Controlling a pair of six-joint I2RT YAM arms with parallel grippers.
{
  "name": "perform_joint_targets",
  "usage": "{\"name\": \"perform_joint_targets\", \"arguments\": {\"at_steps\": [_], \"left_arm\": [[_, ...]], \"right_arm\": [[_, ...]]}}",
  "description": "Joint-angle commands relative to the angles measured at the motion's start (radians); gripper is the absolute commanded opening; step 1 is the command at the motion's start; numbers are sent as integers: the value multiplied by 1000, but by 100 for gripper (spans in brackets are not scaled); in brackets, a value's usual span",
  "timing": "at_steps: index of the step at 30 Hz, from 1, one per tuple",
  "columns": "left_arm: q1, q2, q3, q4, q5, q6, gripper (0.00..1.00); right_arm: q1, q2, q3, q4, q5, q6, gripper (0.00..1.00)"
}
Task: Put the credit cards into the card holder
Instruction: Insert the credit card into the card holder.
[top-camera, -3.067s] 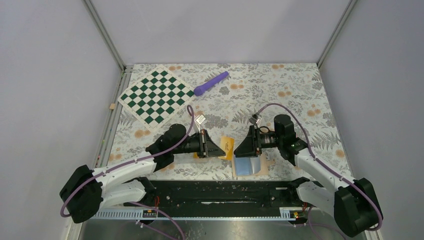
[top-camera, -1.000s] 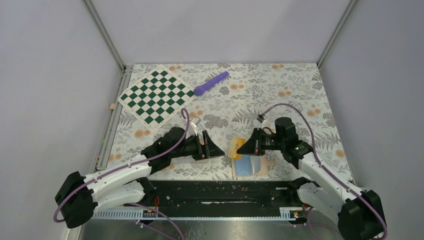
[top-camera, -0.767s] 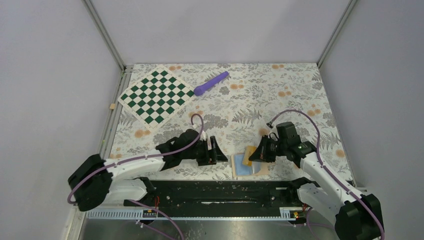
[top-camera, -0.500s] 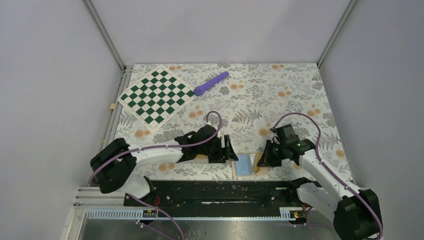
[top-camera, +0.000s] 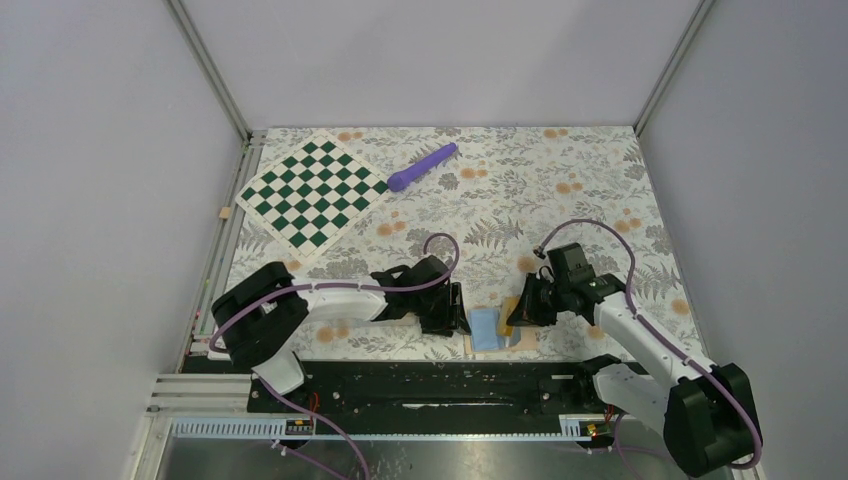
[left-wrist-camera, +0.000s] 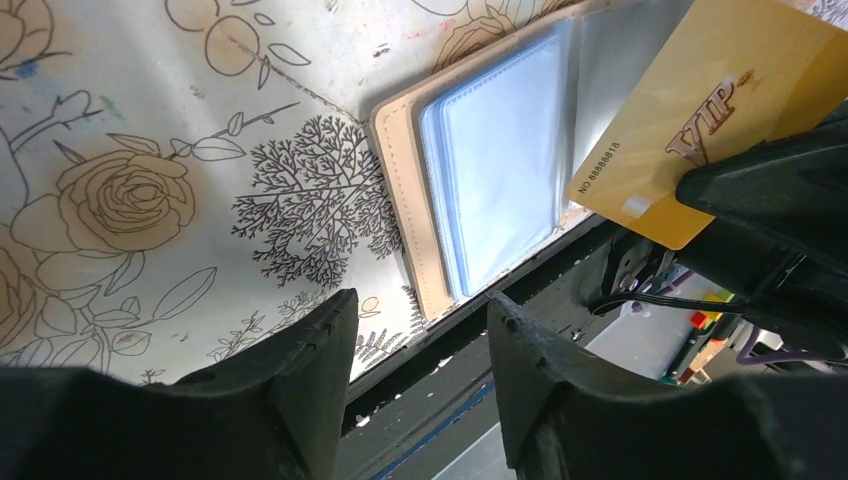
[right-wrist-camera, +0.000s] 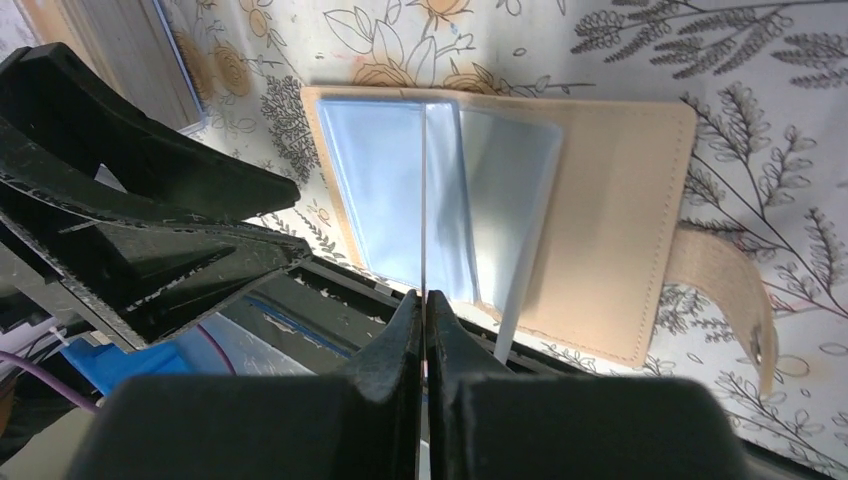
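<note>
Right gripper (right-wrist-camera: 424, 300) pinches a credit card (left-wrist-camera: 700, 110) above the open card holder (right-wrist-camera: 610, 200). Left gripper (left-wrist-camera: 420, 300), at its nine o'clock — parted, seemingly empty.

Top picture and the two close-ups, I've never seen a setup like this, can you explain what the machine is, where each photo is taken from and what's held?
It is two robot arms bolted side by side, each ending in a two-finger gripper. The wide picture comes from a fixed camera above and behind them; each close-up comes from a wrist camera looking past its own fingers. On the floral table lie a checkered mat, a purple stick and, near the arms, an open tan card holder with light blue pockets. The right gripper pinches a yellow card over it. The left gripper is open and empty beside it.
</note>
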Motion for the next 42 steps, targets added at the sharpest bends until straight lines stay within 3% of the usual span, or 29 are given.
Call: {"name": "perform_joint_targets", "arguments": {"at_steps": [1,8,17,35,42], "left_arm": [[-3,19,60,-23,-16,36,49],[-6,31,75,-45,-11,44,48],[-13,48,88,-60,-5,51,47],[-22,87,112,-68,15,52,39],[-21,85,117,-117,-12,71,33]], "right_arm": [[-4,43,-11,71,-50,-16,0],[-4,120,-1,84,-36,-25,0],[-4,-44,-3,51,60,-11,0],[-3,145,-37,226,-151,6,0],[-2,134,-27,191,-102,-4,0]]}}
